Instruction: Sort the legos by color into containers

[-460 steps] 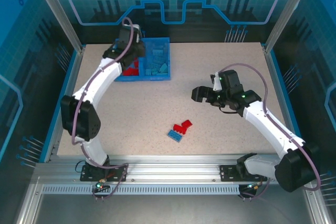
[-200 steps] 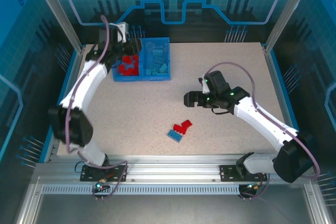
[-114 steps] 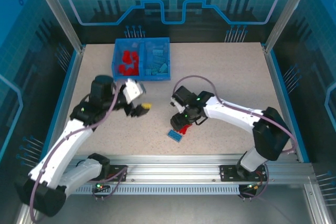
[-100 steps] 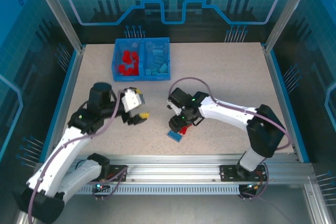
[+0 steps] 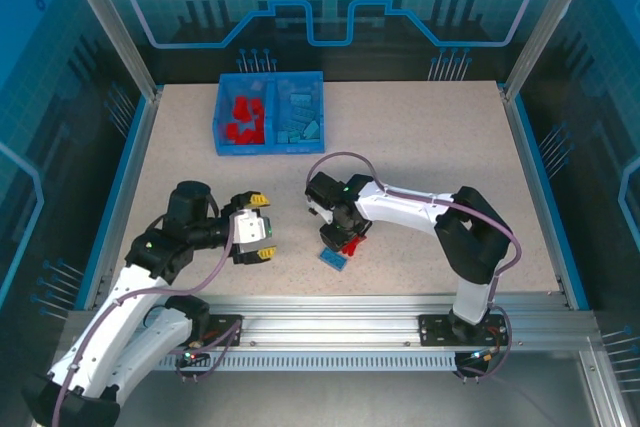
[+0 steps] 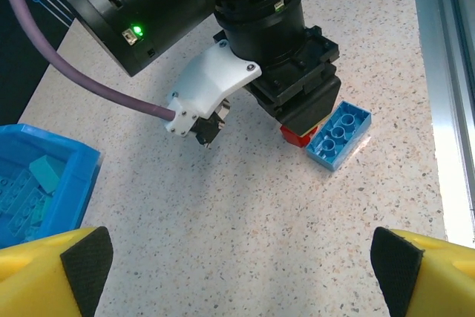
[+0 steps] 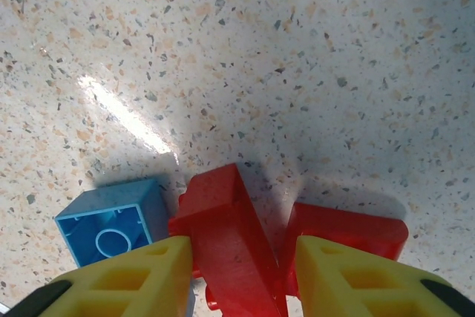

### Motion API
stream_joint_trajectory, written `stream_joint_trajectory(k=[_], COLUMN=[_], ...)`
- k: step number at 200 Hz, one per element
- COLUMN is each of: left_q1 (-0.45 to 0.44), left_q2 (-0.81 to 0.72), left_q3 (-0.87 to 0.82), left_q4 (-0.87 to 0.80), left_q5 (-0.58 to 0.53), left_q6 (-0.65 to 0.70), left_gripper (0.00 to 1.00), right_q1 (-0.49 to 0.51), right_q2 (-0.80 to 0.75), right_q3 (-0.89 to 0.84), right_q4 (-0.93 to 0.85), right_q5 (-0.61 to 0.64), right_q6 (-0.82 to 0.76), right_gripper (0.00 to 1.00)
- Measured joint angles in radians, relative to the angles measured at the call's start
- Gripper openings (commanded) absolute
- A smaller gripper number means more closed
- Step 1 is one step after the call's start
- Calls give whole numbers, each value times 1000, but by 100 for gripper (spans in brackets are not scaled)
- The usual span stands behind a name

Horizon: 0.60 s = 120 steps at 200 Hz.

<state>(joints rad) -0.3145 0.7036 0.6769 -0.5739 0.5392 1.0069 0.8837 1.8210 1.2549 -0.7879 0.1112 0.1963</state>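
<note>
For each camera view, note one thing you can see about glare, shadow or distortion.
Right wrist view: a bright glare streak crosses the table beside the light blue brick; the red bricks cast soft shadows. Left wrist view: even light, the light blue brick sharp, faint sheen beside it. Top view: flat light; the frame posts slant outward, perhaps wide-angle.

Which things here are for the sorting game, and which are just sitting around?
For the job: red bricks, light blue brick, blue bin, right gripper, left gripper.
Just there: table, purple cable, metal rail.
</note>
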Motion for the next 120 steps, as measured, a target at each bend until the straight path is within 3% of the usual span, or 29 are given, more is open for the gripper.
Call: stream_joint_trajectory(k=[59, 89, 120], left_q1=[0, 0, 0], left_q2=[16, 27, 42], left_q3=[-20, -26, -26], left_q4=[2, 2, 3], left_q5=[37, 60, 70], left_q6=[24, 25, 33], left_gripper=[95, 96, 98], right_q1=[1, 1, -1], right_q2=[58, 100, 115], right_q3=[61, 77, 85], right_q4=[-48, -57, -62], right_q5=[-28, -24, -11], right_q6=[-49, -79, -102], right_gripper=[47, 46, 37])
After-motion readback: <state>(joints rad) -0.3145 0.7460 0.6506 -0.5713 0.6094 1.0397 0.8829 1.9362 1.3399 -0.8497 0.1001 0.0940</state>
